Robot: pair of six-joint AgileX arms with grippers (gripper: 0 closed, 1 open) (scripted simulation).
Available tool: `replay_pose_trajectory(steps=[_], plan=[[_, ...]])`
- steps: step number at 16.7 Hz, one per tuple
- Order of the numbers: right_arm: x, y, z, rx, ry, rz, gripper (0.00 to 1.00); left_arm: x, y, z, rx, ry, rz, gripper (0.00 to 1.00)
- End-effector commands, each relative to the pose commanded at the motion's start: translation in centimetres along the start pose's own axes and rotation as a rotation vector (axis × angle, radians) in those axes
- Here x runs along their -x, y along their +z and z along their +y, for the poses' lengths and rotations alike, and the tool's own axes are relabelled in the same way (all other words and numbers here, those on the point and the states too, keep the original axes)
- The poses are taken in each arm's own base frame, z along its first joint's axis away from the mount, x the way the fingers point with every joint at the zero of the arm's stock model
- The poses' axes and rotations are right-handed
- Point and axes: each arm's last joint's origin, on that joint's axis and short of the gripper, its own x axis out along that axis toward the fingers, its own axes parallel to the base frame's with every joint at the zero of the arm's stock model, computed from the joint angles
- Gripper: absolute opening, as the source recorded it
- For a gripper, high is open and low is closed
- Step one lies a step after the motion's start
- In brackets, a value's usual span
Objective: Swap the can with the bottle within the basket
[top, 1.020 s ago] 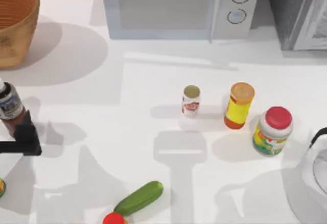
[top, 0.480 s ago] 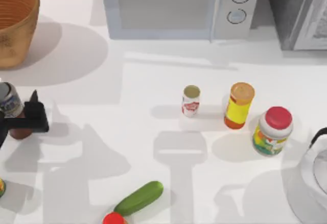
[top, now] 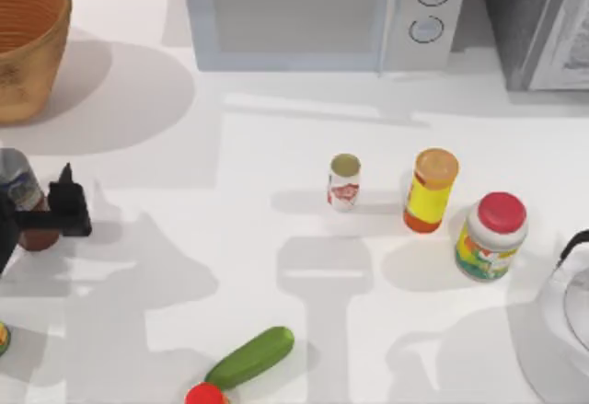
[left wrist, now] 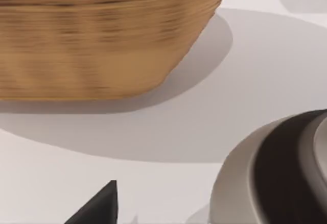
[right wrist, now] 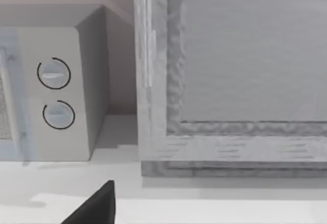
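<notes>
**Bottle at the table's left edge, can out in the middle**

While the woven basket (top: 26, 40) sits at the far left corner of the table (top: 230, 266), the left gripper (top: 32, 220) is just in front of it at the left edge, open around the dark reddish-brown sauce bottle (top: 20, 188). That bottle stands outside the basket, near it but apart, with one black finger (top: 69, 206) showing on its right side. From the left wrist, the basket wall (left wrist: 102, 35) rises close ahead and the bottle (left wrist: 278, 175) sits large in the near corner.

Further right, a green cucumber (top: 250, 357) lies tilted near the front edge, with a red object (top: 204, 394) touching its lower end. At mid-table the small white can (top: 344, 181) stands upright, well apart from the basket. Just beside it to the right is the yellow orange-capped bottle (top: 431, 190), then the red-lidded white jar (top: 491, 236) a little nearer the front. A white kettle (top: 557, 330) sits at the right edge. A microwave (top: 317, 16) stands along the back.

From the right wrist, a dark fingertip (right wrist: 94, 208) of the right gripper shows low down, facing the microwave dials (right wrist: 53, 73); whether it is open I cannot tell.
</notes>
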Motion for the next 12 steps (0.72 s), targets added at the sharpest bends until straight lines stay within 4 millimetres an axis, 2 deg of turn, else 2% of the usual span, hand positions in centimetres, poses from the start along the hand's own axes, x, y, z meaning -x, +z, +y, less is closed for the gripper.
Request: replay_pose_trajectory(steps=[1, 12], plan=[[0.00, 0.00, 0.00, 0.000, 0.000, 0.000, 1.00, 0.00, 0.00, 0.00, 0.000, 0.000, 0.000, 1.00], [0.00, 0.00, 0.00, 0.000, 0.000, 0.000, 1.00, 0.00, 0.00, 0.00, 0.000, 0.000, 0.000, 0.17]])
